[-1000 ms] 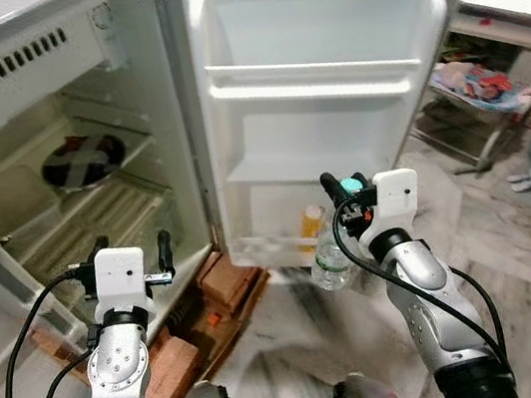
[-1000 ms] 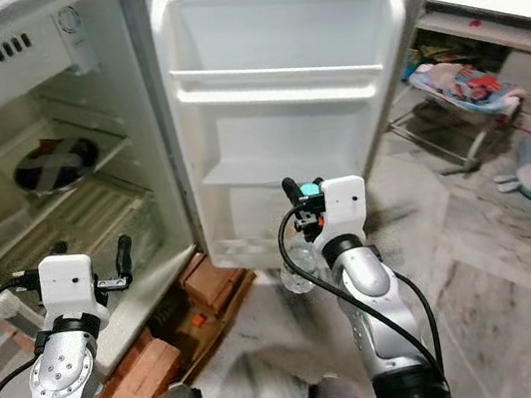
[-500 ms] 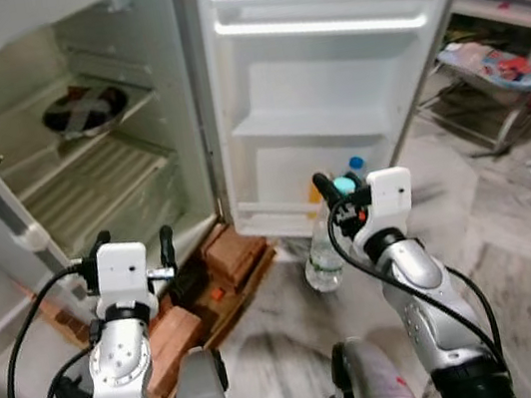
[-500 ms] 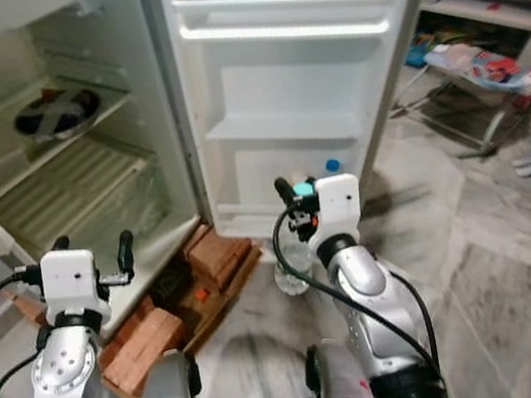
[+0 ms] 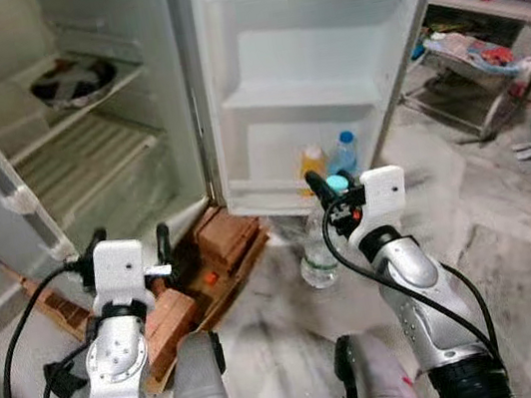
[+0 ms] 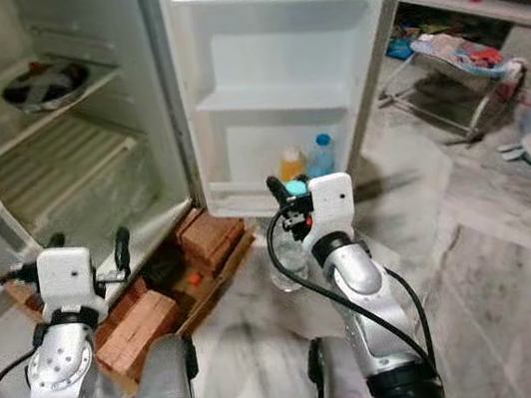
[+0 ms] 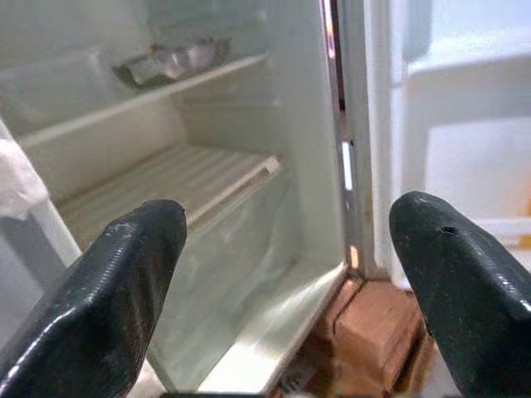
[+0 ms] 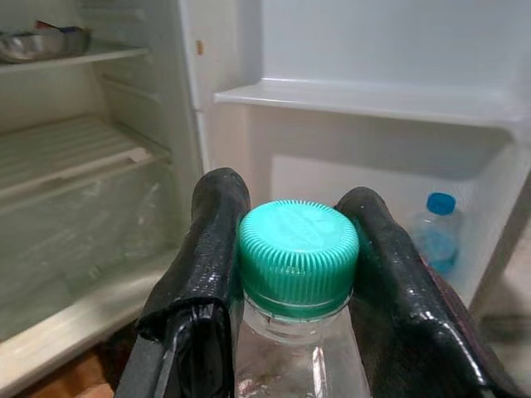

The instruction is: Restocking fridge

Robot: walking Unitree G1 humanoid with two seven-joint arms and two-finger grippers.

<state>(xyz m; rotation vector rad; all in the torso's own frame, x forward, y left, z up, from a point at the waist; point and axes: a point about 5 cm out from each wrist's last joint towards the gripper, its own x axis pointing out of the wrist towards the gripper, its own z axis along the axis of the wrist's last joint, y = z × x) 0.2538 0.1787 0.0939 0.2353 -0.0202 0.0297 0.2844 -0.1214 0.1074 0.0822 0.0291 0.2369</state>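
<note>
Before the open fridge (image 5: 114,132): right pincer (image 5: 334,195) clamped on a green-capped water bottle (image 5: 319,256); left pincer (image 5: 129,259) spread, holding nothing.

Both silver arms reach toward twelve o'clock: left gripper (image 5: 130,251) spread wide, holding nothing; right gripper (image 5: 329,189) clamped tight at one o'clock.

Clear bottle (image 6: 288,256) in right end effector (image 6: 285,196)
</note>
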